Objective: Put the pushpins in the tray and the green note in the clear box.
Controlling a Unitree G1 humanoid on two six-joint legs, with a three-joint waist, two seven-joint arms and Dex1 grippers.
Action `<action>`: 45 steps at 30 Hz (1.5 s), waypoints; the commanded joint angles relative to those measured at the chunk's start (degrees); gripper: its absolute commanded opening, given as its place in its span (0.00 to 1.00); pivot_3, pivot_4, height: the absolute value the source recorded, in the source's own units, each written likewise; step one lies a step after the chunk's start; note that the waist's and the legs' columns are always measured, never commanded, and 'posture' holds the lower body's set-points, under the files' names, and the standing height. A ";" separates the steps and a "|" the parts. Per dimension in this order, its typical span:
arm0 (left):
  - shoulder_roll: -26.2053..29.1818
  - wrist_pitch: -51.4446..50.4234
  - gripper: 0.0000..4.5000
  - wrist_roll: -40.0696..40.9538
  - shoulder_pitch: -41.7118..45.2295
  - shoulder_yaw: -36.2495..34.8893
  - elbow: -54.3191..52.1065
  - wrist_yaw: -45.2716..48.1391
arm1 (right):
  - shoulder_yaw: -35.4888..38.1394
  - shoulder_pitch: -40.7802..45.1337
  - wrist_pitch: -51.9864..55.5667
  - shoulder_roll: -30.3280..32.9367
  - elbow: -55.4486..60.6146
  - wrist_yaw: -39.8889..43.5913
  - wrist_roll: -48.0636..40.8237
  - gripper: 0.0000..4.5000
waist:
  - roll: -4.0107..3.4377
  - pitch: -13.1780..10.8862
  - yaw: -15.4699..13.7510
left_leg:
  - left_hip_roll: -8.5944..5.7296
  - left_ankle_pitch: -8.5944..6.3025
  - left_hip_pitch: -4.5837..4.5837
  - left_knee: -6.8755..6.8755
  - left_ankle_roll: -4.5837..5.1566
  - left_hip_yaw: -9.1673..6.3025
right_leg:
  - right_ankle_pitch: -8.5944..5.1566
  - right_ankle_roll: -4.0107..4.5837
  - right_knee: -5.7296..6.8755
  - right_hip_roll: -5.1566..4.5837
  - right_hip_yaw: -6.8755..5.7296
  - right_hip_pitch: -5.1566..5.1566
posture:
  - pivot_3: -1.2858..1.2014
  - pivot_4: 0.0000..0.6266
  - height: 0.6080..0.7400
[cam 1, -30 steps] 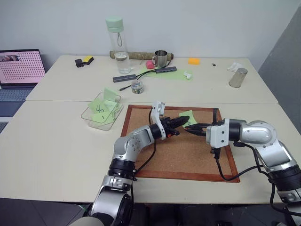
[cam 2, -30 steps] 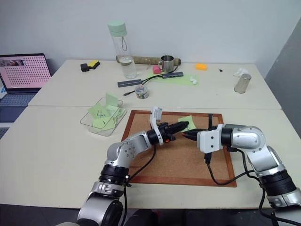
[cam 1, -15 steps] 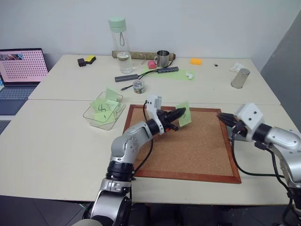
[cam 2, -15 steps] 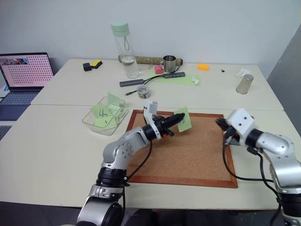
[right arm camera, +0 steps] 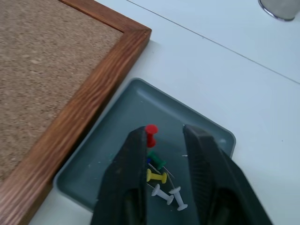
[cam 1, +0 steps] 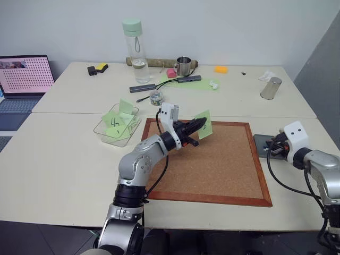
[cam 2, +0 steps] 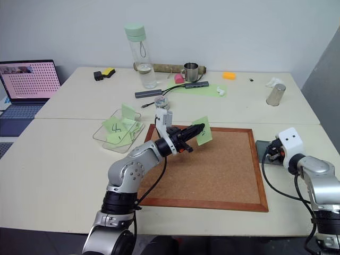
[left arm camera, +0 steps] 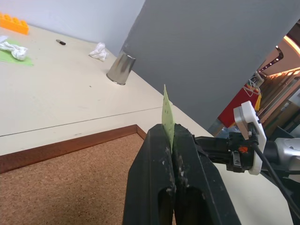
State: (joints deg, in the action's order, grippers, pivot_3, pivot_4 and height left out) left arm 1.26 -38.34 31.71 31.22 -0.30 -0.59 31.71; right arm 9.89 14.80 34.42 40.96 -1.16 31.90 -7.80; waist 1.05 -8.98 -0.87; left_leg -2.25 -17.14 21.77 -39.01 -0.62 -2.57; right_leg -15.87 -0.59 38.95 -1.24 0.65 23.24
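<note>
Bright, even indoor light, soft faint shadows, sharp focus, no glare.

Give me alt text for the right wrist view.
The right gripper, fingers apart, hangs over the dark grey tray; red, green, yellow and white pushpins lie below. The corkboard sits beside the tray.

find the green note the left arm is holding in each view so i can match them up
Left eye view: green note above the corkboard's far edge, pinched in the left gripper.
Right eye view: the same, near picture centre.
Left wrist view: seen edge-on, rising between the shut black fingers.
Right wrist view: not in it.
Shared landmark: the corkboard.
</note>
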 commanded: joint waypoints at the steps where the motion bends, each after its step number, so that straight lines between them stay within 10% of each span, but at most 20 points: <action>1: -0.23 -0.06 0.00 2.36 0.62 -1.39 -3.88 -1.08 | 0.90 1.56 0.42 0.12 1.69 -0.49 -0.53 0.49 | 0.00 0.00 0.03 | 0.00 0.00 0.00 0.00 0.00 0.00 | 0.00 0.00 0.00 0.00 0.00 0.00 | 0.52 0.24 1.00; 11: 1.93 -0.50 0.00 3.52 -0.69 -2.06 -7.20 -2.51 | 0.21 1.41 -0.15 2.02 1.89 -1.20 1.19 0.99 | 0.00 0.00 0.01 | 0.00 0.00 0.01 0.00 0.00 0.00 | 0.00 0.00 -0.01 0.00 0.00 0.00 | 0.52 0.24 1.00; 25: 5.18 -1.25 0.00 4.26 -1.06 -4.65 -12.21 -4.77 | 1.54 3.18 -10.19 5.14 6.87 9.53 -3.90 0.99 | -0.01 -0.02 0.43 | 0.00 0.00 0.00 0.01 -0.01 0.00 | 0.00 -0.01 0.00 0.02 0.00 0.00 | 0.52 0.24 1.00; 36: 19.96 -7.04 0.00 1.45 -7.53 -15.82 -24.46 -16.08 | -3.24 18.02 -0.33 7.82 21.91 26.90 -24.71 0.99 | 0.06 -0.09 1.07 | 0.05 -0.09 -0.02 0.03 0.15 -0.16 | -0.01 -0.01 -0.03 0.05 -0.10 -0.02 | 0.52 0.24 1.00; 45: 30.18 -1.54 0.00 -7.12 -5.47 -17.70 -11.69 -15.95 | -9.02 22.62 1.84 4.67 20.89 28.06 -25.78 0.99 | 0.26 -0.17 -0.49 | -0.03 -0.12 0.04 0.01 0.20 -0.23 | 0.00 0.01 -0.13 -0.05 -0.17 -0.02 | 0.52 0.24 1.00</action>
State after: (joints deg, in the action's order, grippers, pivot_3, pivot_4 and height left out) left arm 30.53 -42.76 25.47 24.08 -18.42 -14.58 13.78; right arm 0.43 35.71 36.49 45.66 19.14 59.73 -32.86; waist 1.31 -9.15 -1.36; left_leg -2.28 -17.25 21.82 -39.00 -0.43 -2.81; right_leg -15.87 -0.59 38.82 -1.30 0.45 23.23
